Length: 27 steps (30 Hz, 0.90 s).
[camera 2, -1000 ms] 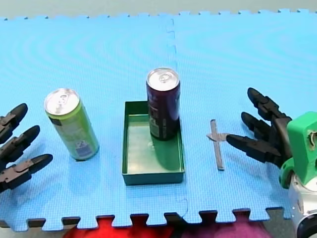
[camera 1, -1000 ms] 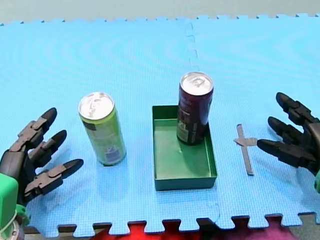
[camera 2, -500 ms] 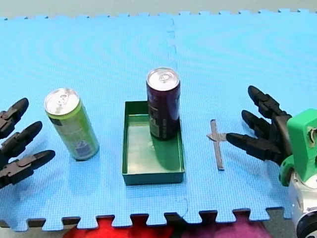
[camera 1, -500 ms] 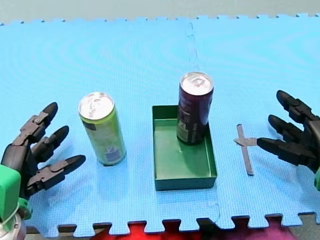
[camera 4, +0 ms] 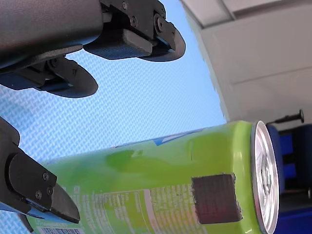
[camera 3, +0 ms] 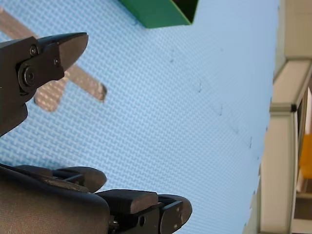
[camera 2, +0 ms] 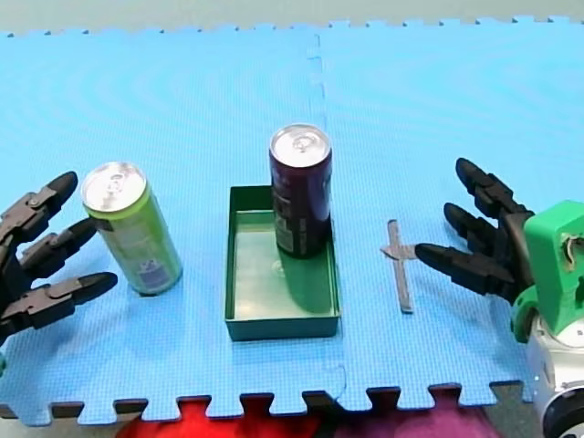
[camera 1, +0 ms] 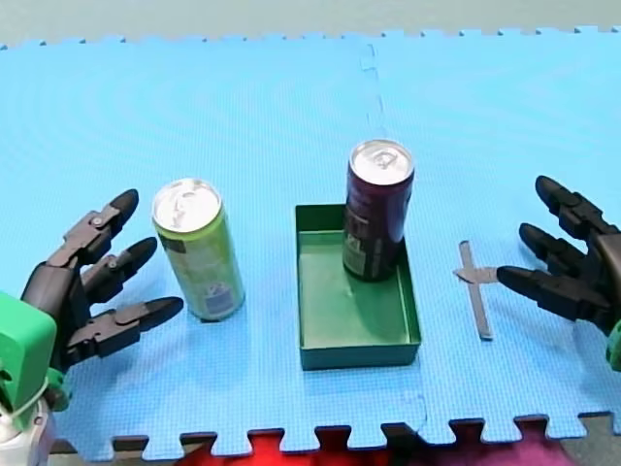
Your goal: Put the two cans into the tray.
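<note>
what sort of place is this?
Probably a robotics lab bench: interlocking blue foam mat as work surface, grey tape cross marking a spot, green rectangular tray staged between the robot's left hand and right hand.

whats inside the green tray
A purple can stands upright at the far end of the green tray; its near floor is bare, the patch under the can hidden. The green can stands outside, by the left hand; the right hand, right of the tray.
</note>
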### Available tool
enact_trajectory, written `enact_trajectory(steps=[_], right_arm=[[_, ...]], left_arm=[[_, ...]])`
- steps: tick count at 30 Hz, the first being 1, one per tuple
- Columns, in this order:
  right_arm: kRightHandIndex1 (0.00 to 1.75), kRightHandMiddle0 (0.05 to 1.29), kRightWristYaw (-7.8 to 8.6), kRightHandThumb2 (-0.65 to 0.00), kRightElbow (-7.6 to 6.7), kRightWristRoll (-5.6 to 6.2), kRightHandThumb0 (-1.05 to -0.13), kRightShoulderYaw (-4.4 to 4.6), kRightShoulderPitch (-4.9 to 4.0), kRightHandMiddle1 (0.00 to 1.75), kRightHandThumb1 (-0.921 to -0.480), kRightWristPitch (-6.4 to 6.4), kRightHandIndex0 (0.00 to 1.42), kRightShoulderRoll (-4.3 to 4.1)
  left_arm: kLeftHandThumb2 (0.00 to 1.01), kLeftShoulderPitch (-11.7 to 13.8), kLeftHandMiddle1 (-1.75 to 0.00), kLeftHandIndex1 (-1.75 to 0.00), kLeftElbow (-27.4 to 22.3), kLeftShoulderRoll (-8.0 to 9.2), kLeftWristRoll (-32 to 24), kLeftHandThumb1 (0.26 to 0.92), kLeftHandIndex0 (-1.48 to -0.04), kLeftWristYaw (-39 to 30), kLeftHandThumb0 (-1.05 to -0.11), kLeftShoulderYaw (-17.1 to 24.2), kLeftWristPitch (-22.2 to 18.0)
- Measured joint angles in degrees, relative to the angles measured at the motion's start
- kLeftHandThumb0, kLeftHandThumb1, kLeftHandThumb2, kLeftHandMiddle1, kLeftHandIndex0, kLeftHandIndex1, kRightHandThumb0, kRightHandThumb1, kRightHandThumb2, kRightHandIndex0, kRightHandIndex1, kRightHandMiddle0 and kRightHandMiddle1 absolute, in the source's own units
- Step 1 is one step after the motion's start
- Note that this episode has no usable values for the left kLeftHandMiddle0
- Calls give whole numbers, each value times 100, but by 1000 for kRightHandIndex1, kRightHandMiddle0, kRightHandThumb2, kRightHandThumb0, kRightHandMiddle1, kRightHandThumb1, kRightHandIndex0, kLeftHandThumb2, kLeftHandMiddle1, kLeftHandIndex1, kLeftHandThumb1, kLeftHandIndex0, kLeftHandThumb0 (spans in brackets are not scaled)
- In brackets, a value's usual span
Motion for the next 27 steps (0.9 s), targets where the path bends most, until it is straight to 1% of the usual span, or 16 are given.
enact_trajectory(steps=[5,16,22,27], right_arm=[[3,268,-39,-3,14,-20,-1039,9,4,4,-750,-1,368,3],[2,276,-31,-2,83,-42,-1042,1,9,3,-755,-2,372,2],[0,278,73,-1,110,-20,-1043,-41,8,2,-757,-3,368,-8],[0,277,143,0,125,-8,-1038,-64,8,1,-757,-6,362,-8]], left_arm=[[0,-48,-1,-2,16,8,-22,600,-302,-113,-884,-3,50],[2,-174,-2,-2,128,18,-11,606,-308,-189,-909,-39,64],[2,-178,-2,-1,50,95,-9,611,-309,-372,-930,-95,188],[3,-177,-2,-3,4,112,-34,617,-315,-466,-947,-93,259]])
